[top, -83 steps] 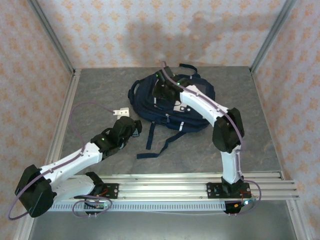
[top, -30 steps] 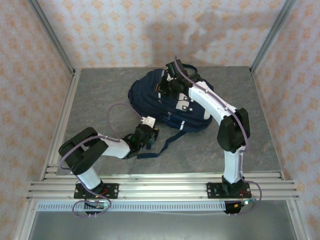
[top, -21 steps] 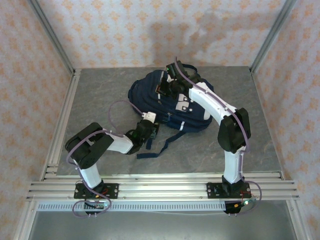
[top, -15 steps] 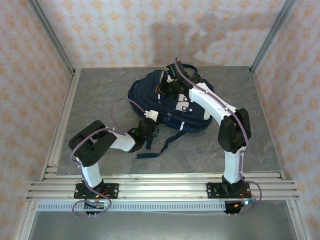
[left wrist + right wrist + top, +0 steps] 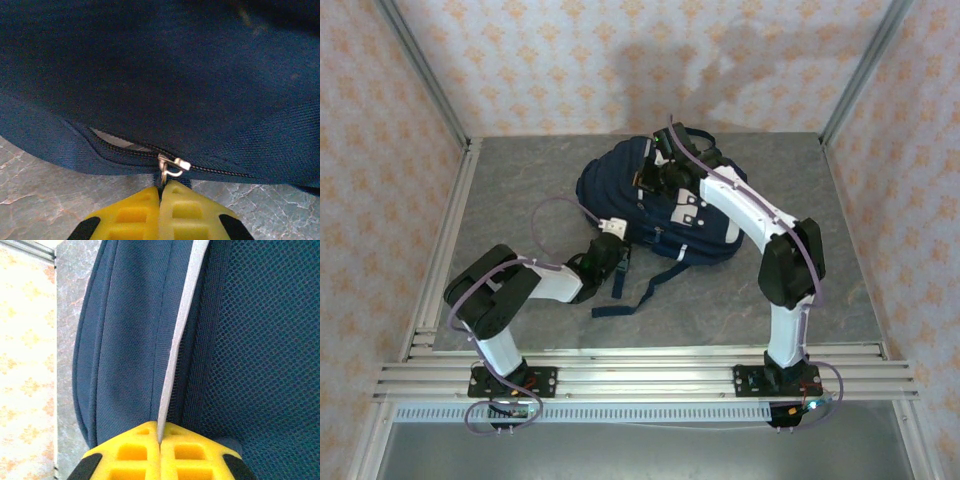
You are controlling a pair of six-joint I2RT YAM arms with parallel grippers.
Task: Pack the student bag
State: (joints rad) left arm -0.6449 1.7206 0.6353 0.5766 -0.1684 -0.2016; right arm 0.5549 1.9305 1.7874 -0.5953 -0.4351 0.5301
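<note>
The student bag [image 5: 620,190] is a large navy backpack lying at the middle back of the table. My left gripper [image 5: 611,252] is at the bag's near left edge. In the left wrist view its yellow fingers [image 5: 135,212] are shut on the pull of the metal zipper slider [image 5: 170,164]. Left of the slider the zip gapes slightly, with something pale inside. My right gripper [image 5: 658,172] is on top of the bag. Its yellow fingers [image 5: 200,455] are shut on the bag's thin light-grey stripe [image 5: 182,340], beside a navy mesh panel [image 5: 260,340].
Dark straps [image 5: 638,288] trail from the bag onto the grey table towards the front. Aluminium rails [image 5: 445,235] run along the left and right sides, and patterned walls enclose the table. A purple cable [image 5: 552,208] loops above the left arm.
The left arm has moved its gripper right and down to the bag's near edge, and its jaws have closed on the zipper pull. The right gripper has closed on top of the bag.
</note>
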